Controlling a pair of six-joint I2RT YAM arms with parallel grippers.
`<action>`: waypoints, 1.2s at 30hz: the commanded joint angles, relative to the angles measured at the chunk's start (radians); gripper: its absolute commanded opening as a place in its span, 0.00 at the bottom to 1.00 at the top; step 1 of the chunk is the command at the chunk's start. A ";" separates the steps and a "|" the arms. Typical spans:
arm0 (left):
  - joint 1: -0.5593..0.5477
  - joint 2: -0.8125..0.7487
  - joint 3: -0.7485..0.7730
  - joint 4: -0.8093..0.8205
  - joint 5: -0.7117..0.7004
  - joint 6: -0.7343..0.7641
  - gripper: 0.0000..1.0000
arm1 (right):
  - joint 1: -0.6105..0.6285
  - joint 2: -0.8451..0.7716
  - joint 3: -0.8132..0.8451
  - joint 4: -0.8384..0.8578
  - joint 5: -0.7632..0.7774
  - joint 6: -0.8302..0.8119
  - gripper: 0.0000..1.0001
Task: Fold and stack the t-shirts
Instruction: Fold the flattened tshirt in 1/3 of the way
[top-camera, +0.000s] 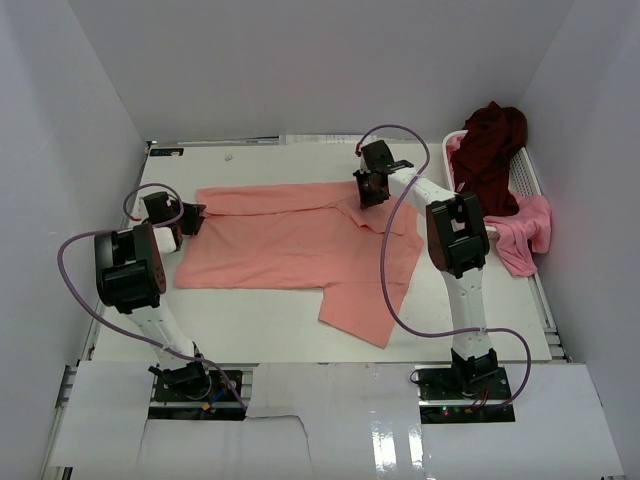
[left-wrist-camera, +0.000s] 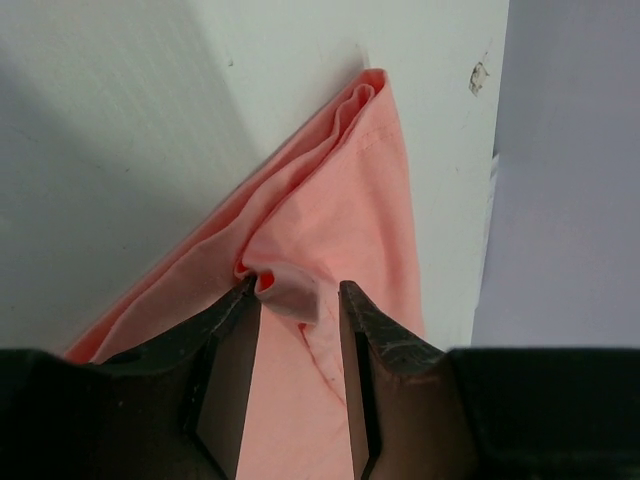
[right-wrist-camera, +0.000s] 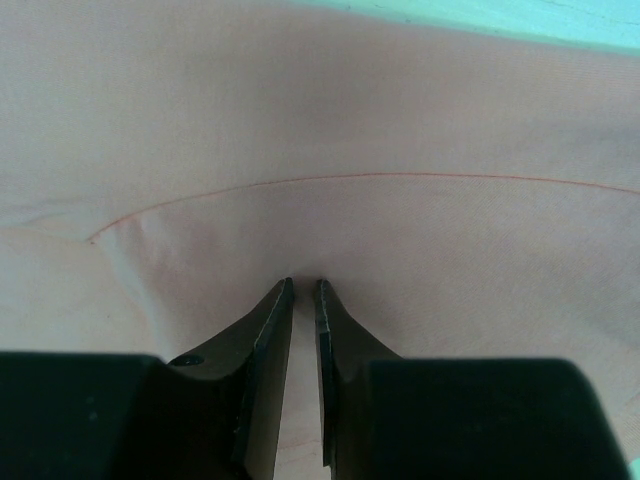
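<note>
Found salmon-pink t-shirt (top-camera: 290, 245) spread crosswise on the white table (top-camera: 250, 335): soft matte cloth, mostly flat, one sleeve angled toward the near edge. Noted left pincer (left-wrist-camera: 295, 295) at the shirt's left edge, partly open and closing, fingers astride a small rolled fold of hem without squeezing it. Noted right pincer (right-wrist-camera: 304, 282) at the collar end, shut and resting on the same cloth, with a curved stitched seam just beyond the tips. Saw bare table along near and far edges. Logged dark maroon t-shirt (top-camera: 490, 145) heaped in the white slatted basket (top-camera: 527, 178) by the right wall, and brighter pink t-shirt (top-camera: 525, 235) draped over its near rim.
</note>
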 joint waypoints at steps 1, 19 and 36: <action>0.008 -0.006 0.032 0.008 0.002 0.003 0.47 | -0.006 0.021 -0.021 -0.019 0.002 -0.010 0.21; 0.051 0.027 0.156 0.011 0.069 0.162 0.10 | -0.009 0.019 -0.017 -0.021 -0.005 -0.008 0.21; 0.049 -0.069 0.031 -0.019 0.108 0.393 0.18 | -0.015 0.027 0.009 -0.041 -0.003 -0.004 0.20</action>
